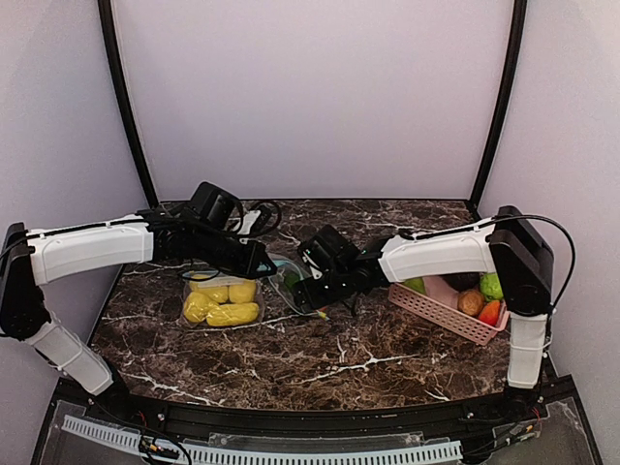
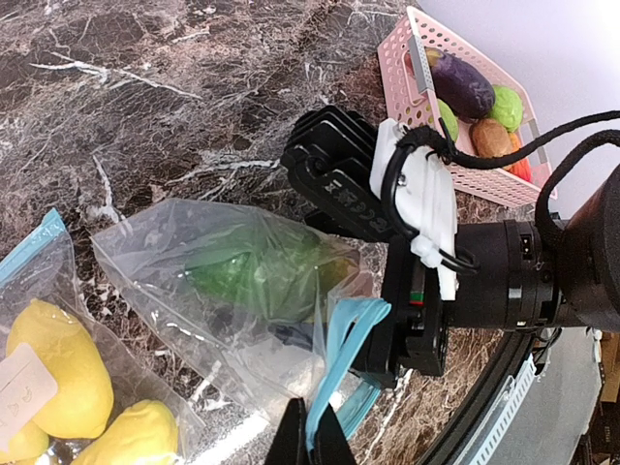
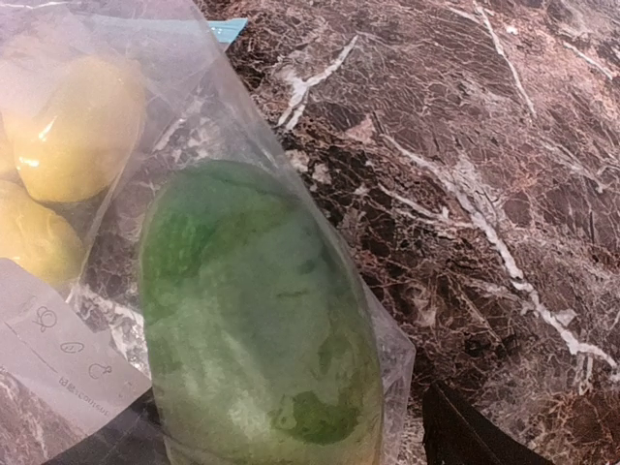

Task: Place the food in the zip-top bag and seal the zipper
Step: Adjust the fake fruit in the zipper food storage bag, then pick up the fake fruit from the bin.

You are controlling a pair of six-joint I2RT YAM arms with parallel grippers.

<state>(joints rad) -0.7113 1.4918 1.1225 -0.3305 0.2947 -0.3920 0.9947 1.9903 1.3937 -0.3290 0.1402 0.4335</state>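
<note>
Loading step. The left gripper (image 2: 312, 433) has its jaws clamped on the blue zipper strip (image 2: 349, 320) of the clear zip-top plastic bag (image 2: 155, 252), lifting the mouth off the dark marble bench (image 1: 320, 358). The right gripper (image 1: 302, 291) is at that mouth, jaws wide apart either side of the rounded green toy vegetable (image 3: 262, 329). That piece lies inside the bag, near the yellow toy fruits (image 2: 58, 368). More food waits in the pink slatted plastic basket (image 2: 402, 44). Next, I judge, you draw the right arm out without snagging the film, then fetch another piece.

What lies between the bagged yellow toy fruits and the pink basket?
Top view: the right gripper, jaws spread around a green toy food at the mouth of the zip-top bag.
</note>
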